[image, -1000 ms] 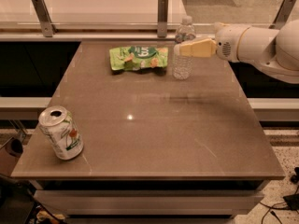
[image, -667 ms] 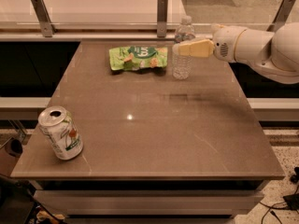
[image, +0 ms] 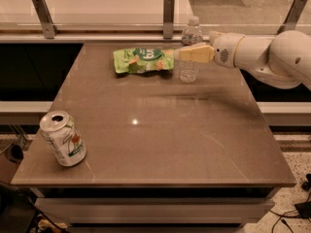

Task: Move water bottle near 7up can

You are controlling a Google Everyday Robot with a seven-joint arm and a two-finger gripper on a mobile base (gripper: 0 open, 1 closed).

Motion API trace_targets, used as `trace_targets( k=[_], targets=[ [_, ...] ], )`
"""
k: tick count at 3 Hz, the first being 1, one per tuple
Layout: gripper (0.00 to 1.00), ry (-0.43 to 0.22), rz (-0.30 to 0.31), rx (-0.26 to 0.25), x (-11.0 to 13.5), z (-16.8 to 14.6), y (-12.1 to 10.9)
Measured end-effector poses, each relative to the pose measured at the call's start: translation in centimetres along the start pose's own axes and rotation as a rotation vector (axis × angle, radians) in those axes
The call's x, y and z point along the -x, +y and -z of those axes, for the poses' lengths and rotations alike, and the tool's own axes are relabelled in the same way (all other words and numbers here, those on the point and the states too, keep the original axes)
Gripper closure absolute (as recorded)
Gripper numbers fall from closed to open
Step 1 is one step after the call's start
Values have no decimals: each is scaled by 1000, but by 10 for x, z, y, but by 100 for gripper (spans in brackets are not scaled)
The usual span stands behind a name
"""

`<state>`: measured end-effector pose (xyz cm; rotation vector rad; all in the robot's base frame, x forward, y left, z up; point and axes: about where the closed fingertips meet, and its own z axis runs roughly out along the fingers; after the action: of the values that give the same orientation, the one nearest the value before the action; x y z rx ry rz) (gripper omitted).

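The water bottle (image: pixel 189 71), clear with a white cap, stands upright at the back of the brown table (image: pixel 165 130), right of centre. My gripper (image: pixel 187 53) reaches in from the right on a white arm (image: pixel 262 57) and sits at the bottle's mid height, with a cream part crossing in front of the bottle. The 7up can (image: pixel 63 139), white and silver with green and red markings, stands at the table's front left corner, far from the bottle.
A flat green snack bag (image: pixel 142 60) lies just left of the bottle at the back of the table. A white counter with metal posts (image: pixel 168 9) runs behind the table. Floor drops off on both sides.
My gripper has shifted slightly left across the bottle. The bottle, can and bag have not moved.
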<state>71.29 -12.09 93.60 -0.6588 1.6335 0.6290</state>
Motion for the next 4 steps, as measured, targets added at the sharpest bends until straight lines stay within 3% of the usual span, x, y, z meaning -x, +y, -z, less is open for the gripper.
trace_targets(
  k=[1,4],
  targets=[
    [18,0,1,3,0,-2,2],
    [88,1,1,15,1,-8,7]
  ],
)
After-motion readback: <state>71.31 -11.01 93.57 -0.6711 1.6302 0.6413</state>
